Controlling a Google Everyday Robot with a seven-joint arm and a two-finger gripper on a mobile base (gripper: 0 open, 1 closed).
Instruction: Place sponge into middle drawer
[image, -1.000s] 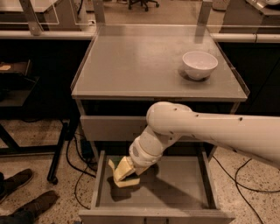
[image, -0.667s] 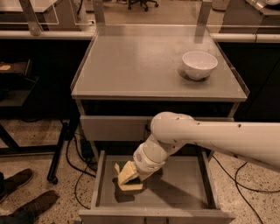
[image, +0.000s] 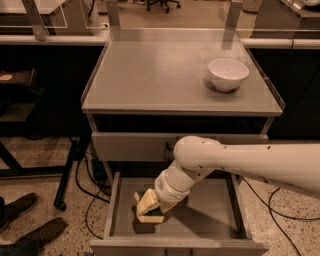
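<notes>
1. white jointed robot arm (image: 240, 160) entering from the right edge, bending down at lower centre into the wide shallow grey metal middle drawer (image: 210, 222), open at the bottom of the frame
2. cream-coloured gripper (image: 149, 203) low in the left half of that drawer, pointing down and to the left; clamped on the sponge, its tip merging with what lies under it
3. small yellow foam sponge with a dark green scrub layer (image: 151, 218) directly below the gripper, held by it; at or just above the drawer floor, contact with the floor unclear; dark shadow just beneath
4. key relation: sponge straight under the tool tip, long axis roughly left to right across the frame; well inside the low side walls, nearer the left wall than the right
5. judged close to done; placing step in hand; next probably a move right and frontward with the sponge still gripped, low in the drawer, clear of the closed grey drawer front (image: 130, 146) above
6. round white ceramic bowl (image: 228, 74) at upper right on the grey metal cabinet top (image: 160, 75), well apart from the drawer
</notes>
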